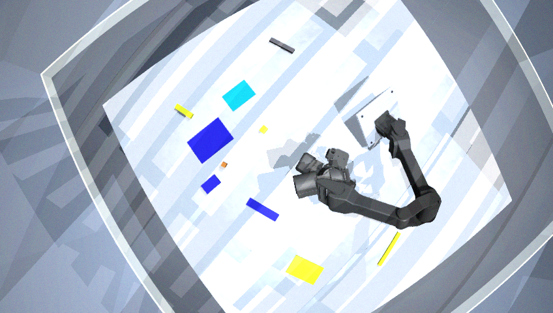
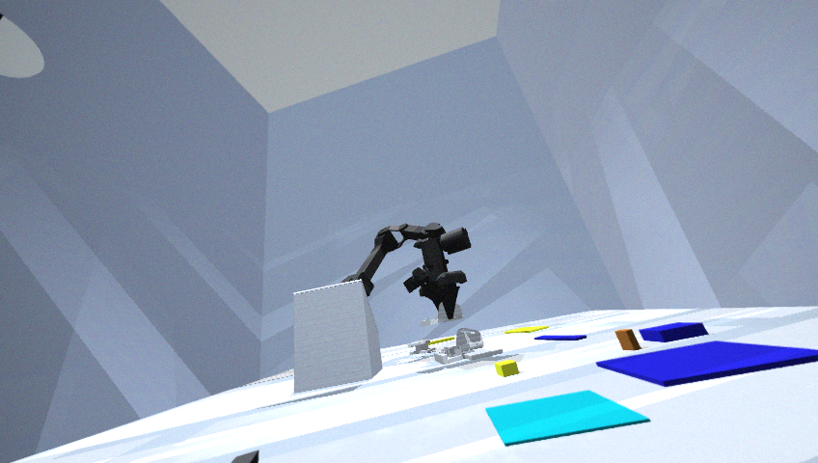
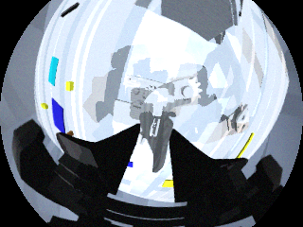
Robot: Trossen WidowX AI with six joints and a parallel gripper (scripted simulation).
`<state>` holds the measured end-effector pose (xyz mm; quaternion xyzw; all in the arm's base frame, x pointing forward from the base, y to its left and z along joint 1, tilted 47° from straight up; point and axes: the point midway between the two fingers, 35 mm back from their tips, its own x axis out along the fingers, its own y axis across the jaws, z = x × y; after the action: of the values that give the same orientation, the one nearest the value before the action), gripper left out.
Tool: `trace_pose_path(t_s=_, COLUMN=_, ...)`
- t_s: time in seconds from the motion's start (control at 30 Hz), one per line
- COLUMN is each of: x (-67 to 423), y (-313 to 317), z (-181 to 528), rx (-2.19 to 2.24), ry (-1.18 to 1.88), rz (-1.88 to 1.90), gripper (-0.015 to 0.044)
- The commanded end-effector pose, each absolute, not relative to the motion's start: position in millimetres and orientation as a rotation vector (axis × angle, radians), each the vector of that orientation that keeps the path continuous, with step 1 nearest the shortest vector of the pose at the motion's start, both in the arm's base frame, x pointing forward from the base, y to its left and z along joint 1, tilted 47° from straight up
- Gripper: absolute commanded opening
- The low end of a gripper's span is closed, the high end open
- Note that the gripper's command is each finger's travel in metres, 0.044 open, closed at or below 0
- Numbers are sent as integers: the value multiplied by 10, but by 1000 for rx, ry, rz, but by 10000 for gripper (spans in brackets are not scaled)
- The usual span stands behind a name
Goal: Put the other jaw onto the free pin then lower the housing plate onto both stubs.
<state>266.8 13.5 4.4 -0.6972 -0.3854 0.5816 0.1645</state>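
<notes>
- Exterior view, centre: the gripper [image 2: 451, 313] [image 3: 155, 129] pinches a pale grey part [image 2: 442, 318] [image 3: 187, 91], likely the loose jaw, above the tabletop [image 2: 189, 427] [image 1: 446, 154]!
- Below it, the pale assembly [image 2: 469, 340] waits; that raised hold probably allows lining up before lowering.

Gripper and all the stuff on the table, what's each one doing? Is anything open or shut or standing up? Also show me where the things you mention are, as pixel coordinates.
Gripper [image 2: 450, 316] [image 3: 155, 129]: shut on the grey part
Grey part [image 2: 427, 322] [image 3: 157, 151]: held above the table
White assembly [image 2: 467, 340] [image 3: 137, 101]: not closed up
Orange block [image 1: 224, 164] [image 2: 626, 340]: standing upright
Cyan sheet [image 1: 238, 95] [image 2: 566, 417] [image 3: 53, 71]: lying flat
</notes>
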Motion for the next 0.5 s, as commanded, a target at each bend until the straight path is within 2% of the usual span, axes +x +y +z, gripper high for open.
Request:
trace_pose_path(t_s=0.0, x=2668, y=140, z=49, rx=-1990, ry=-1107, rz=1652, gripper=134)
trace_pose_path(t_s=0.47, x=2721, y=96, z=12, rx=-1993, ry=-1111, rz=1651, gripper=134)
